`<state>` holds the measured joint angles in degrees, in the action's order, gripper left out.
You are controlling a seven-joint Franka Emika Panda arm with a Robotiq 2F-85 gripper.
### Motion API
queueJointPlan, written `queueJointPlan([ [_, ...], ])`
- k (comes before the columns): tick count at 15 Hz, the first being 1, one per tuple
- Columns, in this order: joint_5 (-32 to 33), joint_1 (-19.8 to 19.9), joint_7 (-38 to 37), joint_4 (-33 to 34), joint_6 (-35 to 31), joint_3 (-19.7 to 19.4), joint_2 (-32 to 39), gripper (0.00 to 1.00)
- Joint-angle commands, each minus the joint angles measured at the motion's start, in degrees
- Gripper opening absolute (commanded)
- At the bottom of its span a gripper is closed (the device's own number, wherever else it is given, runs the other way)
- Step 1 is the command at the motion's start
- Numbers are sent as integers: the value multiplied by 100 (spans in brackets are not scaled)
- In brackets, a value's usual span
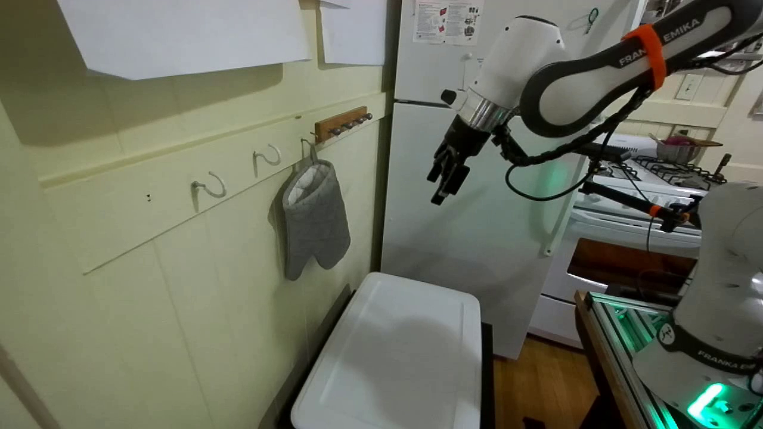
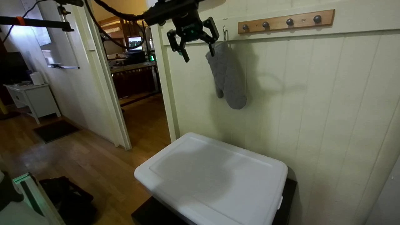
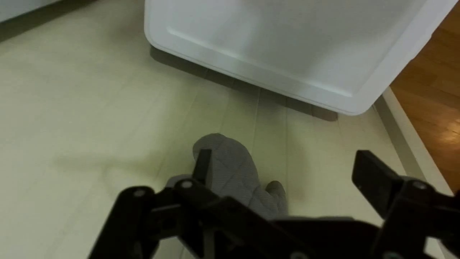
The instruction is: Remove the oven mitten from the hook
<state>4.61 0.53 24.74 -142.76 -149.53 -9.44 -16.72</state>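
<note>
The Franka arm [image 1: 581, 89] slanted down from an exterior view's upper right, its Robotiq gripper [image 2: 199, 57] aimed downward, fingers spread wide, clear of the oven mitten [image 1: 316, 214].

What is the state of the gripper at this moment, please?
Gripper: open, holding nothing; the oven mitten hangs apart from it.

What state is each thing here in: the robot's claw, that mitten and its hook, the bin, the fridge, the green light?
Gripper (the claw): open, holding nothing.
Oven mitten: hanging, opening upward, apart from the claw.
Hook: holding up the mitten.
White bin: lid on.
Fridge: doors look shut.
Base light: lit green.
</note>
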Motion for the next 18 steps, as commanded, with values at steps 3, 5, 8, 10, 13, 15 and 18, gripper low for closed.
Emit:
queueJointPlan([
  [3, -1412, -506, 1546, 395, -669, -496, 798, 100],
  [5, -1764, -510, 1984, 546, -861, -472, 979, 100],
  [8, -2605, -758, 2946, 819, -1121, -697, 1257, 100],
  [10, -3422, -865, 3729, 1060, -1073, -809, 1411, 100],
  [13, -4491, -838, 4766, 1569, -711, -896, 1741, 100],
  [15, -4852, -740, 5113, 1888, -580, -896, 2026, 100],
  [18, -4711, -715, 4949, 1778, -657, -867, 1917, 100],
])
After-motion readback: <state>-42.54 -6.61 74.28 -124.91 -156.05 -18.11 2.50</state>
